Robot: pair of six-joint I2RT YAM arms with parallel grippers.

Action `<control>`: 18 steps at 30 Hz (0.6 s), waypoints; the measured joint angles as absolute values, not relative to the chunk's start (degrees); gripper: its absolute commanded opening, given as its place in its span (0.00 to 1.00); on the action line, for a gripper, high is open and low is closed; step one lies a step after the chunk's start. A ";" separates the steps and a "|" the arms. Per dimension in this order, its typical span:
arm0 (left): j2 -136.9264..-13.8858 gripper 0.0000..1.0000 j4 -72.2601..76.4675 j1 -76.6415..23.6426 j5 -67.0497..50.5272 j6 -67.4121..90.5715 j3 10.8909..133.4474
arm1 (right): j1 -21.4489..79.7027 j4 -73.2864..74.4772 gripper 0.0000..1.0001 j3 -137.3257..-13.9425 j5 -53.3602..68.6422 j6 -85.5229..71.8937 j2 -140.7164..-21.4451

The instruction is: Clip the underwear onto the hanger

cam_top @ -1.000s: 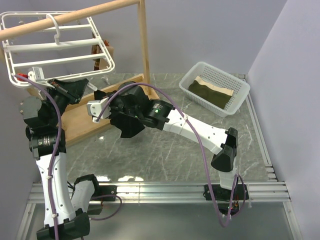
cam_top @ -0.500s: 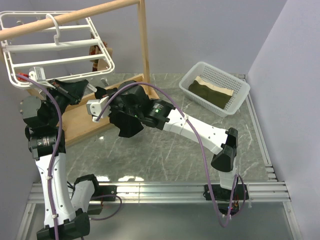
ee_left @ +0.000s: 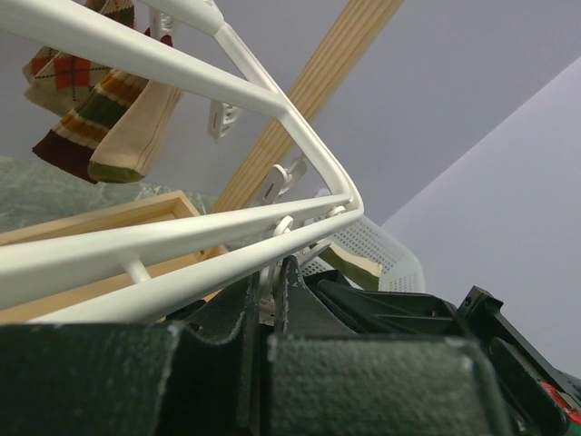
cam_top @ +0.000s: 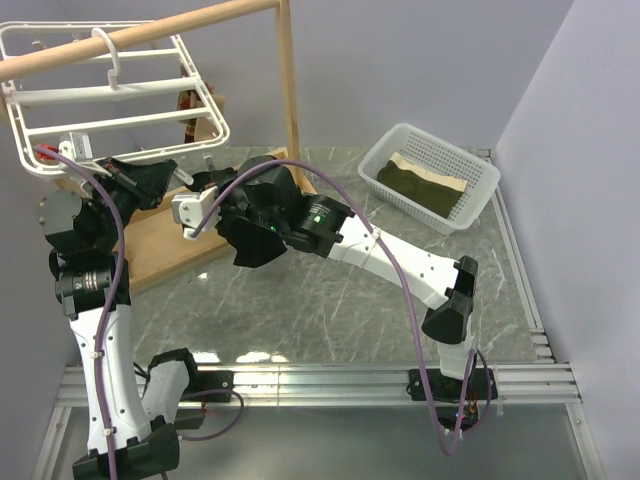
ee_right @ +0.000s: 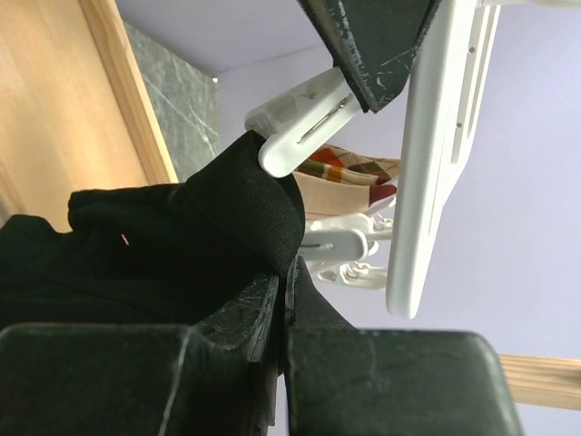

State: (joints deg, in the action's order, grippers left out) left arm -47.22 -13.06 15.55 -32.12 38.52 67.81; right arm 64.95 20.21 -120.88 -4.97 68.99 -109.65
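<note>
The hanger (cam_top: 118,92) hangs by its hook from the wooden pole (cam_top: 150,32) at the far left, long axis running left to right, its frame tipped so the right corner sits lower; the underwear (ee_right: 172,236) is held up beneath that corner, above the desk (cam_top: 330,310), bunched into a fold whose crest points up at a clip (ee_right: 304,123); its own long axis cannot be told. The right pincer (ee_right: 281,291) is pressed together on the black fabric just under the fold. The left pincer (ee_left: 270,277) stands nearly closed, pinching the clip's white tail; the clip's tip touches the fold, though whether it bites the fabric cannot be told. The top view alone gives the wider layout, with a white basket (cam_top: 470,175) holding olive-and-tan cloth at the far right, but there the fabric merges with the dark wrist; the left wrist view best shows patterned socks (ee_left: 100,100) pegged further along the hanger; only the right wrist view shows clip against fabric.
</note>
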 measured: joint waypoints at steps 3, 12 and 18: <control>-47.18 0.00 -13.17 15.55 -32.10 38.46 67.81 | 65.06 20.18 0.00 -120.88 -4.99 69.06 -109.65; -47.18 0.00 -13.21 15.55 -32.14 38.57 68.14 | 65.71 19.16 0.00 -117.19 -5.04 69.56 -108.73; -47.09 0.00 -13.23 15.55 -32.18 38.54 68.14 | 65.76 19.40 0.00 -119.09 -5.10 69.58 -108.99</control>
State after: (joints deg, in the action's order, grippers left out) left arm -47.09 -13.23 15.55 -32.18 38.54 68.14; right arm 65.76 19.40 -119.09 -5.10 69.58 -108.99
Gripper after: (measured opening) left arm 0.058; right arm 0.025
